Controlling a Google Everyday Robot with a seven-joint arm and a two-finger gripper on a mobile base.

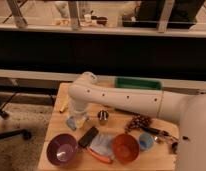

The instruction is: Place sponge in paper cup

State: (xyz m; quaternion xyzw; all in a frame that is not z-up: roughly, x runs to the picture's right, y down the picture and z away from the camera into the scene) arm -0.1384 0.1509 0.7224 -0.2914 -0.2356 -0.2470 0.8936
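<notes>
Okay, I'm taking the purple bowl (62, 149) at the near left corner of the wooden table (56, 117) as my mark. The white arm (121, 99) sweeps in from the right, bends, and drops straight down. That puts the gripper (76, 119) just behind the purple bowl and well above the tabletop. At its tip, on the side away from the arm, there's a pale blue lump that I take for the sponge (71, 123); it's touching or nearly touching the gripper. From here I can't tell how wide the gripper stands or whether it has hold of that lump.

Right of the purple bowl:
- black block (88, 136), just beside it
- blue-grey cloth (102, 142)
- orange bowl (125, 147)
- small blue cup (145, 141)

Behind and to the right of the purple bowl is a little metal cup (102, 117), near the gripper. The green tray (138, 83) is well beyond it, at the far edge.
</notes>
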